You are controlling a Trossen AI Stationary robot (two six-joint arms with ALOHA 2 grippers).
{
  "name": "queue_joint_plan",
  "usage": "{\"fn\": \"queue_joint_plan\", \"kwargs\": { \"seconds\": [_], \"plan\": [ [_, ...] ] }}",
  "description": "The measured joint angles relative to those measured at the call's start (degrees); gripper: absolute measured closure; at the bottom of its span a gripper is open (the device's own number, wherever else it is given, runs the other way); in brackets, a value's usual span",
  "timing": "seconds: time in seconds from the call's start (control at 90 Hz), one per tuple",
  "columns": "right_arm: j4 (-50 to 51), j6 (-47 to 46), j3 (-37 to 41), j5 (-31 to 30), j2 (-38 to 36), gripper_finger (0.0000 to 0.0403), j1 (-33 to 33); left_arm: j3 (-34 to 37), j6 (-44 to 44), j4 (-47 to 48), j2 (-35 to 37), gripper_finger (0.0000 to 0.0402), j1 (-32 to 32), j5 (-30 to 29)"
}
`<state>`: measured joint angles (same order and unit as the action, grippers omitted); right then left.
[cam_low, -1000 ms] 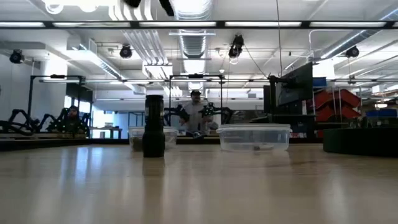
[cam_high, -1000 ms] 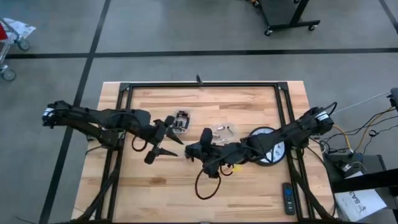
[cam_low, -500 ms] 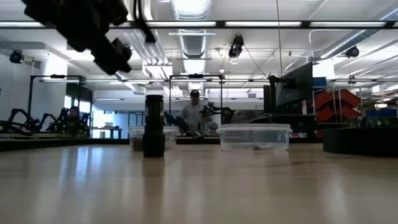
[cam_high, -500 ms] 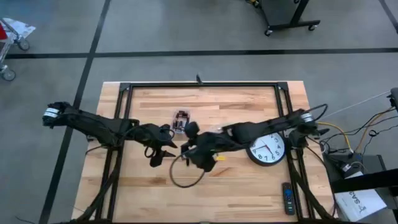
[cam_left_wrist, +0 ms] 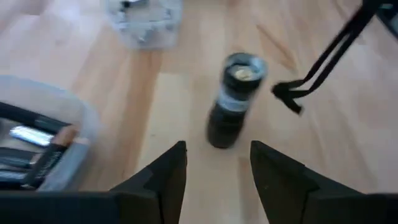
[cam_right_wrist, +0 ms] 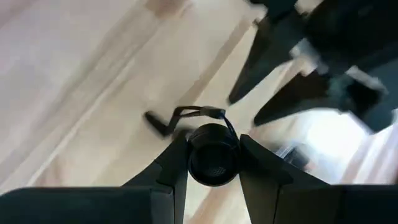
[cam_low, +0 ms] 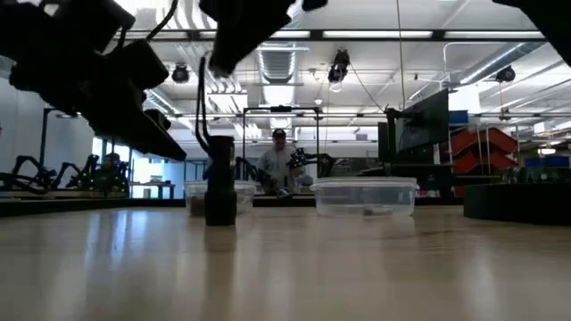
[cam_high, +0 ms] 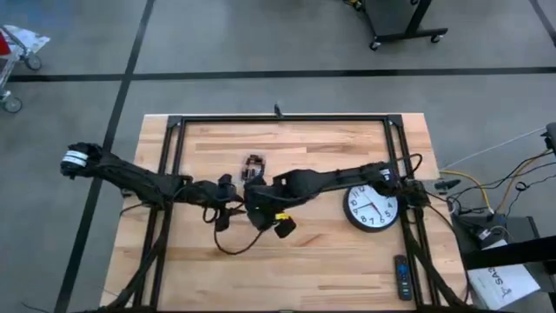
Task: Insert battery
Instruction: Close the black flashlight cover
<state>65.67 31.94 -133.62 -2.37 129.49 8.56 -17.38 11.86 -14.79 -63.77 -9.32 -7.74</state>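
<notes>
A dark, round flashlight stands upright on the pale wood-plank table. The left gripper, fingers parted and empty, sits just beside it. The right gripper holds a round black cap on a cord. Clear plastic tubs lie near.

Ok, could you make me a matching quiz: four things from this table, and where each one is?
1. black cylindrical flashlight body
2. round white-faced clock
3. slim dark remote control
4. round black cap on a cord

A. between the right gripper's fingers
B. alone near a corner of the wooden table, right arm's side
C. standing upright ahead of the open left gripper
D. lying flat, face up

Pairs: 1-C, 2-D, 3-B, 4-A
</notes>
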Motion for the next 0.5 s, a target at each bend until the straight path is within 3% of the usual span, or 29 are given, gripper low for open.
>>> {"fn": "queue_joint_plan", "kwargs": {
  "seconds": [0.5],
  "plan": [
    [1.0,-1.9,0.1,1.5,0.4,0.0312,-1.1,1.3,-3.8,-25.9,-20.2,0.0238,0.0,0.2]
  ]
}}
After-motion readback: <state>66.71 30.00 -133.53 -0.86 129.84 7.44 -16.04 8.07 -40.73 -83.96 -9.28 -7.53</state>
